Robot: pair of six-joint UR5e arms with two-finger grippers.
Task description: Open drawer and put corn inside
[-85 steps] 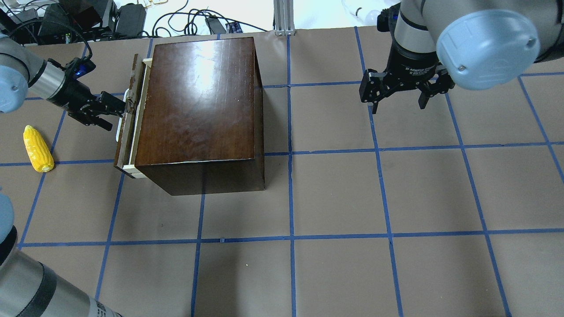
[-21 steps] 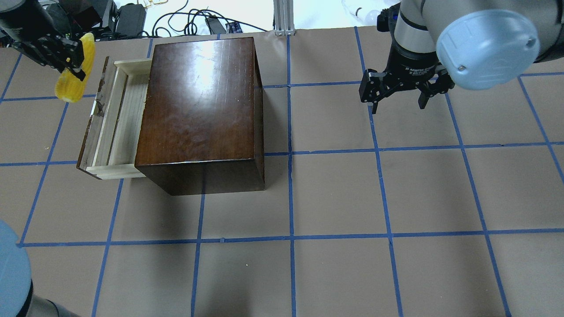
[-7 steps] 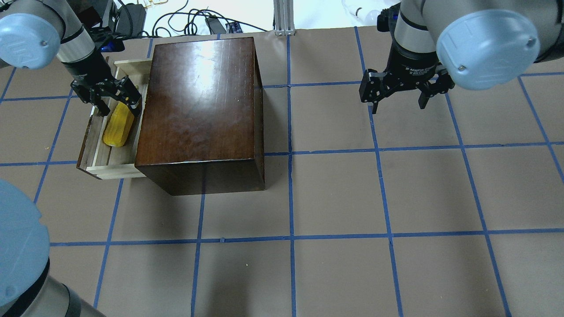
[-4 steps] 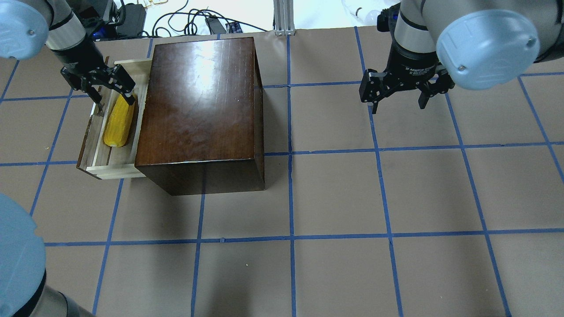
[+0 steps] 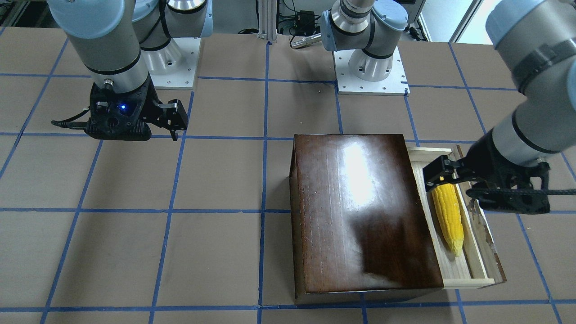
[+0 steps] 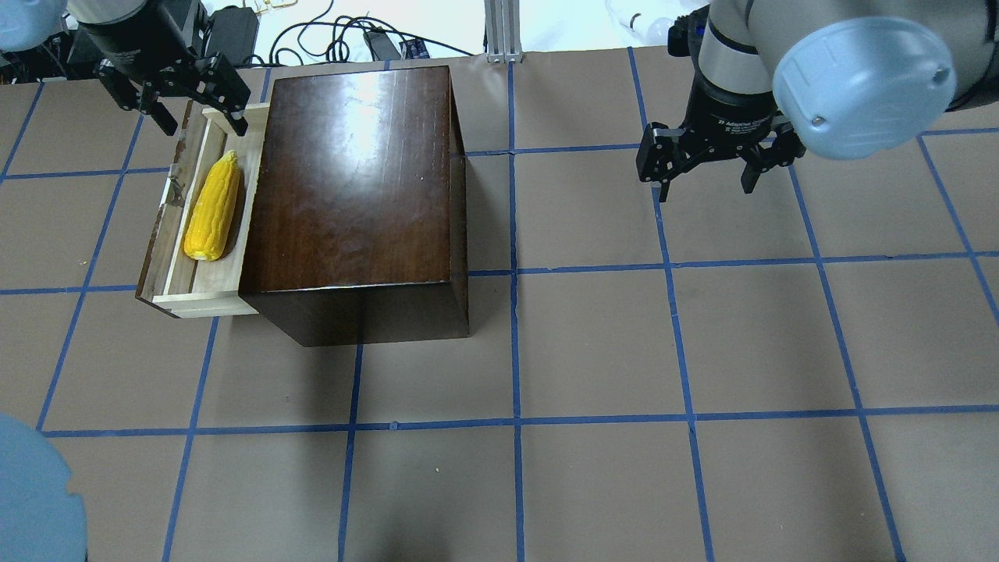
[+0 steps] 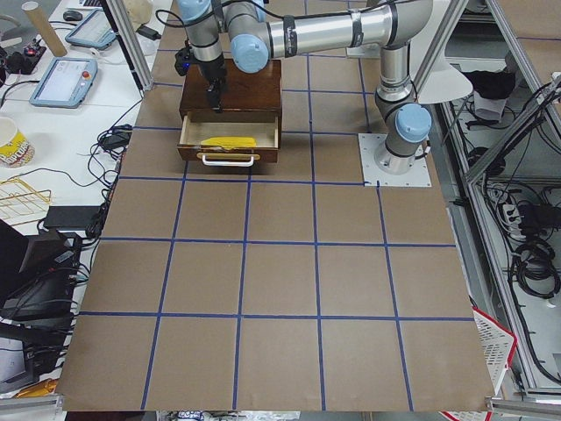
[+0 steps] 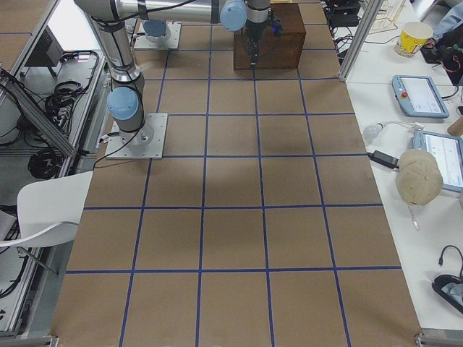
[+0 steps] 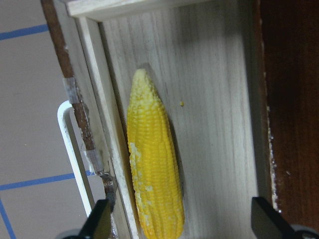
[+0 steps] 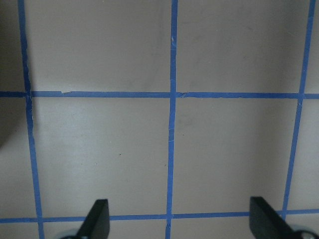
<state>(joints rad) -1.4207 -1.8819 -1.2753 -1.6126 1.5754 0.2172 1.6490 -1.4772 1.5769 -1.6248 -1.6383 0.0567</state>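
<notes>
The yellow corn (image 6: 211,207) lies flat in the pulled-out drawer (image 6: 199,301) of the dark-brown box (image 6: 351,179), its paler tip towards the table's far edge. It also shows in the front-facing view (image 5: 447,216) and the left wrist view (image 9: 152,169). My left gripper (image 6: 203,123) is open and empty, raised above the drawer's far end and clear of the corn. Its fingertips (image 9: 99,224) stand wide apart on either side of the cob. My right gripper (image 6: 706,187) is open and empty, hovering over bare table to the right of the box.
The drawer's whitish handle (image 9: 75,159) sticks out on the side away from the box. Cables and power supplies (image 6: 234,31) lie beyond the table's far edge. The brown table (image 6: 624,351) is marked with a blue tape grid.
My left gripper, open over the corn a second ago, has lifted and drawn back towards the drawer's far end. The corn stays lying in the drawer. The right arm has not moved.
</notes>
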